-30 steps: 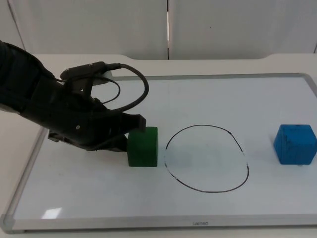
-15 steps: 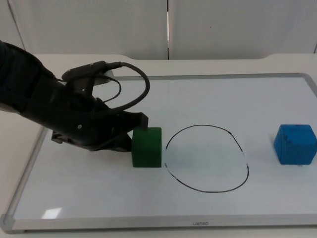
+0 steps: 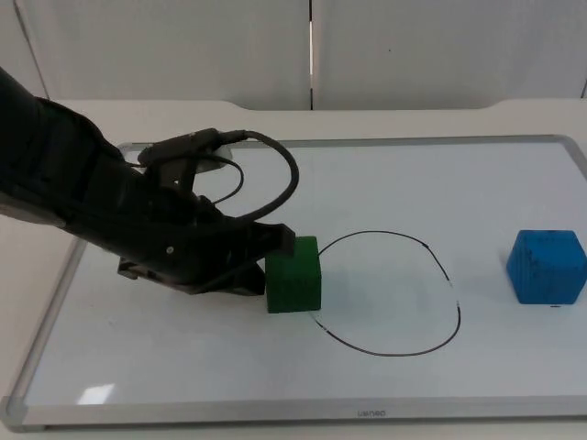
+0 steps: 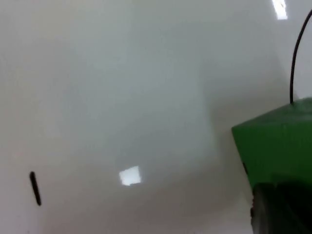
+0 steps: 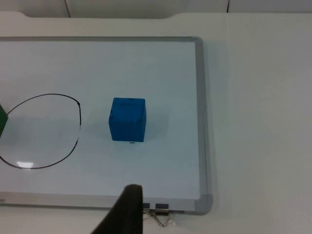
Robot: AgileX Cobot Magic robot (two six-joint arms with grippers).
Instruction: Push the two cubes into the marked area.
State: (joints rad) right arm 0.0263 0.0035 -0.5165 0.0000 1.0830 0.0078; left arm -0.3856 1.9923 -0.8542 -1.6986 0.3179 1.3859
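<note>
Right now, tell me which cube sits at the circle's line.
The green cube, pressed by the left gripper, reaches the drawn circle at its left edge. The blue cube stands well clear to its right.

A green cube (image 3: 294, 274) sits flat on the whiteboard, touching the left edge of the drawn black oval (image 3: 385, 292). A blue cube (image 3: 547, 266) stands well right of the oval, outside it

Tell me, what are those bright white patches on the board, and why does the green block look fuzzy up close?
Top view: the pale patch on the whiteboard is glare from a lamp. Left wrist view: another square of glare, and the green cube looks soft and out of focus because it sits very near the camera. Right wrist view: the blue cube looks crisp, with a faint shadow beside it.
</note>
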